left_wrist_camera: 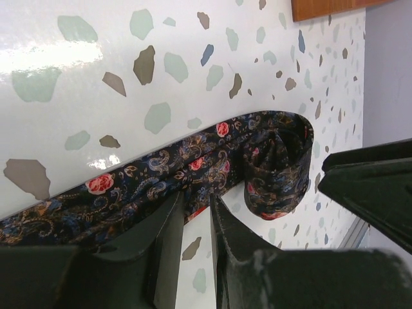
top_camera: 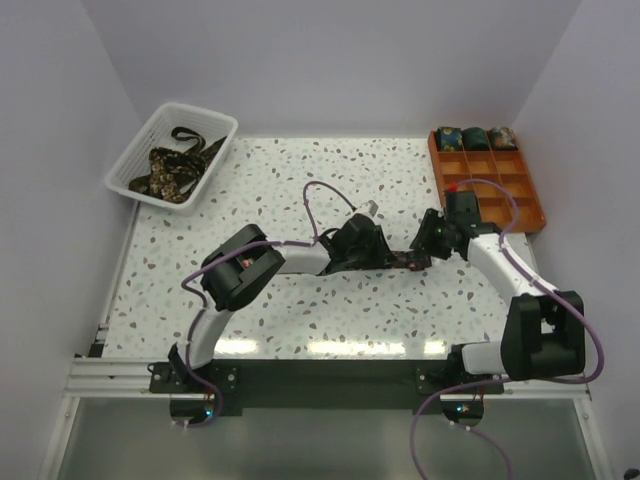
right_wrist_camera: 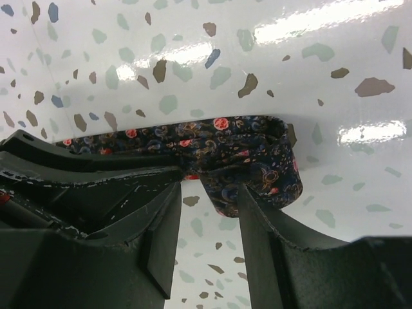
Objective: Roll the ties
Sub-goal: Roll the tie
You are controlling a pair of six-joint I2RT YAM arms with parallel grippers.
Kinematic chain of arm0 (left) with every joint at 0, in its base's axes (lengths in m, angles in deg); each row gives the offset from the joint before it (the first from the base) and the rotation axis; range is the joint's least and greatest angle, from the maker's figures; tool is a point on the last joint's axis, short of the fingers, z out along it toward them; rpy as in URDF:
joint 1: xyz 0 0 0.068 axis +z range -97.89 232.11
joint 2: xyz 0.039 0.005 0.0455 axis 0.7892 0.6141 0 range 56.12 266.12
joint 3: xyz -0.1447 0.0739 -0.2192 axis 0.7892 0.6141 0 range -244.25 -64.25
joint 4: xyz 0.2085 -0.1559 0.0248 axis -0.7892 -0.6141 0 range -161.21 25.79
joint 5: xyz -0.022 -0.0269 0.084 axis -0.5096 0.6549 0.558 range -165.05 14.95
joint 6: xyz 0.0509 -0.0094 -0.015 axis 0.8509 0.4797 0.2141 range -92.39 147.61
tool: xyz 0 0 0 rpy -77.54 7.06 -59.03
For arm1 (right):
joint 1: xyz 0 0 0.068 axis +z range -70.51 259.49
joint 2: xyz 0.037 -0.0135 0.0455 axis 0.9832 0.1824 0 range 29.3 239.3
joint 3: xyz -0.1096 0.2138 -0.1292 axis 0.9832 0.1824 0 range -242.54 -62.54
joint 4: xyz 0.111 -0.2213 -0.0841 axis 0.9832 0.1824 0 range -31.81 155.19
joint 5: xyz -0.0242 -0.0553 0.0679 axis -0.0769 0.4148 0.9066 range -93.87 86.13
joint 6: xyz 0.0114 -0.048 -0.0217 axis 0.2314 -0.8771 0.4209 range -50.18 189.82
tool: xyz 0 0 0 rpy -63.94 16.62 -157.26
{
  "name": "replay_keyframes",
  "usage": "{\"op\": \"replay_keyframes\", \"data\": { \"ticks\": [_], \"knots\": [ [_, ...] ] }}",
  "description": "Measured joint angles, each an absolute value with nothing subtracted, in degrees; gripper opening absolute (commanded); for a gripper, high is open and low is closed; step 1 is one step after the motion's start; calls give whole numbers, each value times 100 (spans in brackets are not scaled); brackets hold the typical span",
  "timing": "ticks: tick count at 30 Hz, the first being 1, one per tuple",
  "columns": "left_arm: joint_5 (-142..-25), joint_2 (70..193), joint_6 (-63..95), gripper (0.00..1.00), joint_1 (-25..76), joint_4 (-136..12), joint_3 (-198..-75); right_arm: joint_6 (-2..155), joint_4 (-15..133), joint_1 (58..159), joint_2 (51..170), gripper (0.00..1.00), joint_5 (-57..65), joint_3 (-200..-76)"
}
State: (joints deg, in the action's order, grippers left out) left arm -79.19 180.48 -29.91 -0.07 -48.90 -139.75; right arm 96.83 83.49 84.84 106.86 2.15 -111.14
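Dark floral-print fabric: the tie (left_wrist_camera: 161, 170) lies flat on the table (left_wrist_camera: 77, 38) directly ahead of the left gripper (left_wrist_camera: 197, 205). Its end is wound into a loose roll (left_wrist_camera: 277, 164) just right of those fingertips. Left jaws stand narrow but apart, tips at the tie's near edge, apparently to pin the flat run so it cannot drag. The right gripper (right_wrist_camera: 209, 190) faces it from the opposite side, jaws at medium width with the roll's lower corner between the tips. Whether they bear on it cannot be told.

Judgement: rolling is in hand, with much length unwound. Beyond the right gripper, the orange tray (top_camera: 537, 205) carries finished rolls (top_camera: 475, 137). Far beyond the left gripper, the basket (top_camera: 128, 165) holds more ties (top_camera: 170, 170).
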Motion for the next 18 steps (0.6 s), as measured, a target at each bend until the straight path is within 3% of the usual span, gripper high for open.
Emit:
{"op": "replay_keyframes", "data": {
  "ticks": [10, 18],
  "knots": [
    [-7908, 18015, -2984, 29, -3, -4918, -13975, 9661, 8247, 8440, 10682, 51, 162, -10865],
    [-7810, 17593, -2715, 46, -3, -5062, -13971, 9554, 8382, 8337, 10260, 48, -65, -10821]
  ]
}}
